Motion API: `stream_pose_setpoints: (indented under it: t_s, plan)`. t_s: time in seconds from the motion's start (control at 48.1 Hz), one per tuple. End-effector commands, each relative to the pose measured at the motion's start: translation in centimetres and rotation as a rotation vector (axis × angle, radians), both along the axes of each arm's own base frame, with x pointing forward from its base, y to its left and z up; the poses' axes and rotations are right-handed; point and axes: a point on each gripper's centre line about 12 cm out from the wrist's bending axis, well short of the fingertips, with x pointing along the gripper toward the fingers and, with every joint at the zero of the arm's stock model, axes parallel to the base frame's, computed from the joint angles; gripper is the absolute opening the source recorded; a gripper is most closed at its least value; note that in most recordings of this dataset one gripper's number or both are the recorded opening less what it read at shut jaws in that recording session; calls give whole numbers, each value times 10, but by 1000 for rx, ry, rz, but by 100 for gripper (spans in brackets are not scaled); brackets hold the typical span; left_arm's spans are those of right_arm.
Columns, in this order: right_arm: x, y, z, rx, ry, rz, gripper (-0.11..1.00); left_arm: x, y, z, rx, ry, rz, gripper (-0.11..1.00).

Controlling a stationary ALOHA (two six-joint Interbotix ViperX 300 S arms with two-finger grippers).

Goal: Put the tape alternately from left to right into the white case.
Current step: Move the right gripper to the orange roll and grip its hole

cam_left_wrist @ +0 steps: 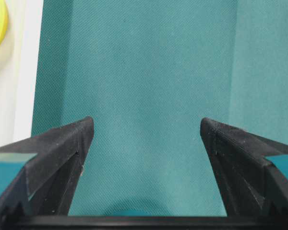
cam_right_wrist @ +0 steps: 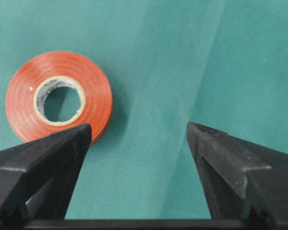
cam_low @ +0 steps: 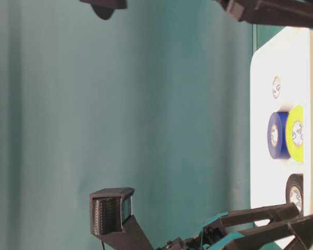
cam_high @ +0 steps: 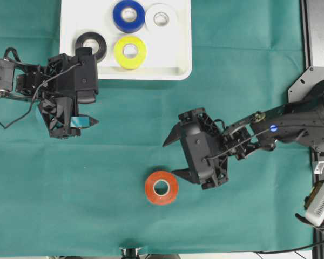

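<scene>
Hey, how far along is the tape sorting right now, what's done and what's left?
Done: the blue, white, black and yellow rolls lie in the white case. In hand: nothing; both the left gripper and the right gripper are open and empty, the right one beside the red-orange roll. Left: that roll on the green cloth. No teal roll clearly shows.

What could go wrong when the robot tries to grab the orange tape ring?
1. The red-orange roll lies off to one side of the open right gripper, not between its fingers, so closing now might miss it or nudge it away.
2. The white case already holds the black, yellow, blue and white rolls; a careless drop could bump one.
3. The left gripper sits open near the case, possibly in the way.
</scene>
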Motion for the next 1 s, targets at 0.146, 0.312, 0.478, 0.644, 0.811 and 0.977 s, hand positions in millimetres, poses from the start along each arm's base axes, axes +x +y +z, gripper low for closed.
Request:
stream_pose_setpoints:
  t_s: [0.146, 0.312, 0.478, 0.644, 0.811, 0.977]
  plan:
    - [14, 7, 7, 23, -24, -3, 90, 2, -2, 12, -2, -41, -5, 99]
    - [21, 14, 4, 21, -19, 9, 90, 1, -3, 12, -2, -38, -6, 99]
    - [28, 25, 0, 21, -14, 27, 90, 1, -3, 12, -1, -38, -8, 99]
    - [34, 33, -6, 20, -3, 37, 90, 1, -3, 10, -1, -34, -8, 99]
    - [36, 36, -11, 23, 22, 23, 90, 0, -3, 10, -2, -34, -7, 99]
    - [37, 39, -21, 19, 48, 24, 90, 0, -3, 10, -2, -32, -7, 99]
